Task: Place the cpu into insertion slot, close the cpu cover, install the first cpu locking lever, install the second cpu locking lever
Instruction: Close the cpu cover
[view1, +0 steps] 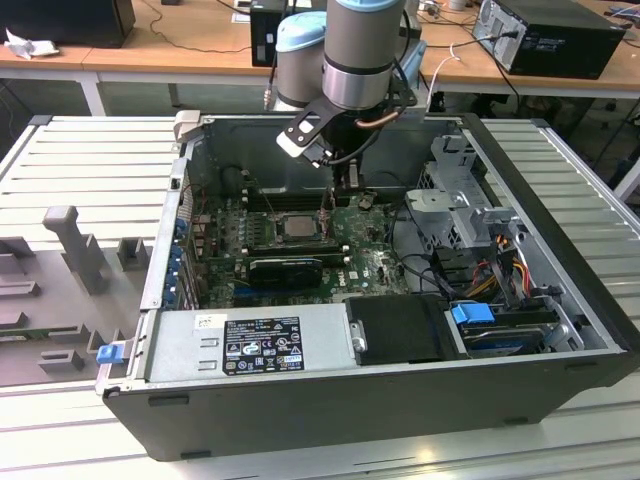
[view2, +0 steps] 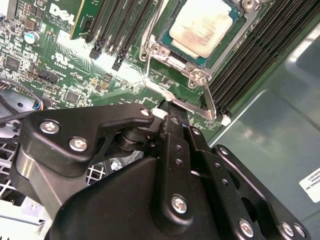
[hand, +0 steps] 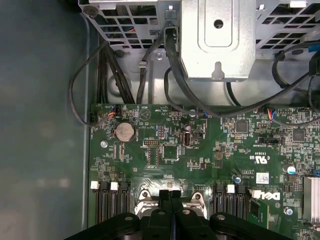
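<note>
robot tool (view2: 169, 106) at the chip socket (view2: 164, 40) inside an open computer case (view1: 560, 200)
the tool's fingers (hand: 163, 196) are pressed together, closed; they pinch nothing. in the second wrist view their tips sit just beside a thin metal lever (view2: 209, 97) at the socket's edge. the cpu (view2: 202, 25) lies flat in the socket on the green motherboard (hand: 200, 155), pale face up, with the silvery cover (view2: 172, 59) down around it. the case rests on a ridged grey table (view1: 90, 160).
</note>
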